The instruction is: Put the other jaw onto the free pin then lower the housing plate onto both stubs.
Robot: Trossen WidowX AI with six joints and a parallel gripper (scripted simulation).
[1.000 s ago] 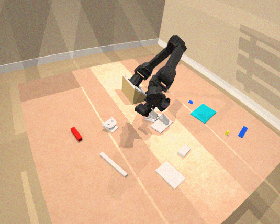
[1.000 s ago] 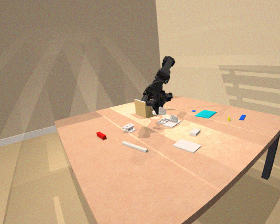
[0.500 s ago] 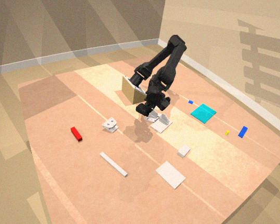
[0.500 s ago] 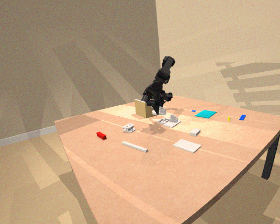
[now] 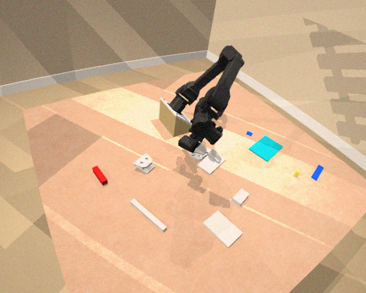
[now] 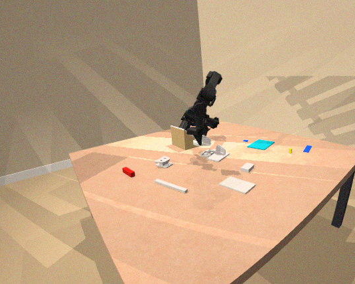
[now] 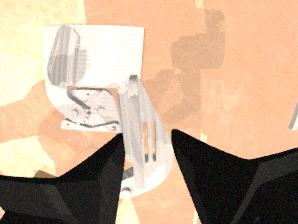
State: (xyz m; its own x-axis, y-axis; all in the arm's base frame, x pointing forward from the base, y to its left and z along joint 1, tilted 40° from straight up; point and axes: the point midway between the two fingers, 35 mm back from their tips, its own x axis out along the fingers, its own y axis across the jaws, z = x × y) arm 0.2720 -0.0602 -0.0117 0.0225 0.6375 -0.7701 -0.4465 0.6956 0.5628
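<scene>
The white base (image 5: 210, 168) (image 6: 217, 159) (image 7: 112, 55) lies on the table. One white jaw (image 6: 220, 150) (image 7: 65, 55) stands at one side of it, beside a flat part with gear details. My gripper (image 6: 203, 137) (image 7: 148, 136) is shut on the other white jaw (image 6: 206, 141) (image 7: 134, 135), a curved piece with slots. This jaw hangs above the table beside the base, apart from it in the exterior view. Its pin end is not clear. The white housing plate (image 5: 144, 159) (image 6: 163, 160), with dark holes, lies apart, left of the base in the top and exterior views.
A tan box (image 5: 174, 123) (image 6: 184, 137) stands close behind the gripper. A red bar (image 5: 100, 175), a white bar (image 5: 148, 215), a white slab (image 5: 223, 228) and a white block (image 5: 241, 197) lie nearer the front. A cyan plate (image 5: 265, 148) and small blue and yellow pieces lie right.
</scene>
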